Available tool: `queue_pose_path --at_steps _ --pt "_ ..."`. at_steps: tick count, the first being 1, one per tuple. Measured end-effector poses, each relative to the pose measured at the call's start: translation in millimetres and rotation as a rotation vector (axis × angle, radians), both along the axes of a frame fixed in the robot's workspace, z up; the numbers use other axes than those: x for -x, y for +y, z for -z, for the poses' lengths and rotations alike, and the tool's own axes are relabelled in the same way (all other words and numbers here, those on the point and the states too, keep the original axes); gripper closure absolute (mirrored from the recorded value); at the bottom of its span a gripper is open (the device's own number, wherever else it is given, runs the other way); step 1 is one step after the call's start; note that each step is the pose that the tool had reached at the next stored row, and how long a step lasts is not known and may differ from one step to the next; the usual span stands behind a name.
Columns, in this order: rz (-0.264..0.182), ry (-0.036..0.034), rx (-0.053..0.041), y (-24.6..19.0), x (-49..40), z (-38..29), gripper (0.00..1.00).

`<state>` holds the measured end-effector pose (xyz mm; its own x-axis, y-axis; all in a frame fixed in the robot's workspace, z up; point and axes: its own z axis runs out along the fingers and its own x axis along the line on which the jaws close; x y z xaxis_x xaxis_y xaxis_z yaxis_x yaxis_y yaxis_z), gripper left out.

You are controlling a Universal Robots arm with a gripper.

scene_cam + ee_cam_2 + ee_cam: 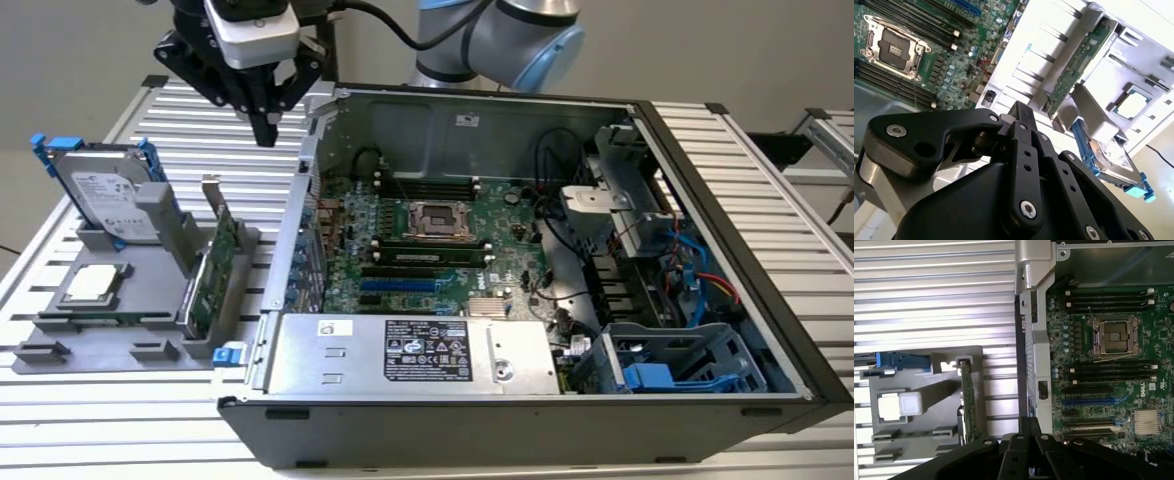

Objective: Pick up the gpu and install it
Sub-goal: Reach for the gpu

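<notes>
Since the graphics card (214, 268) stands on its long edge in a slot of the grey holder (80, 345), just beside the case (747, 300), its upper edge is offered straight up for a pinch from above, as I read it. Nothing touches it. The hard drive (110, 190) and the square chip (91, 285) sit in their own places on the same holder. The case lies on its side with the open side up, so the green board (427, 235) and its slots face upward, ready to take a card pushed down. My claw (266, 132) hangs well above the slatted table (80, 440), pointing straight down, between the holder's far end and the case wall. Its two fingers are pressed together with nothing between them, plain in both wrist views.
</notes>
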<state>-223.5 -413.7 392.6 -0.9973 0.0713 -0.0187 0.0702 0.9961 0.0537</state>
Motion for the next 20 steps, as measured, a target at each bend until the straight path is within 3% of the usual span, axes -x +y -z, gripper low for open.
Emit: queue_pose_path --at_steps 20 --pt "0.0 0.0001 -0.0016 -2.6 20.9 0.0 1.0"
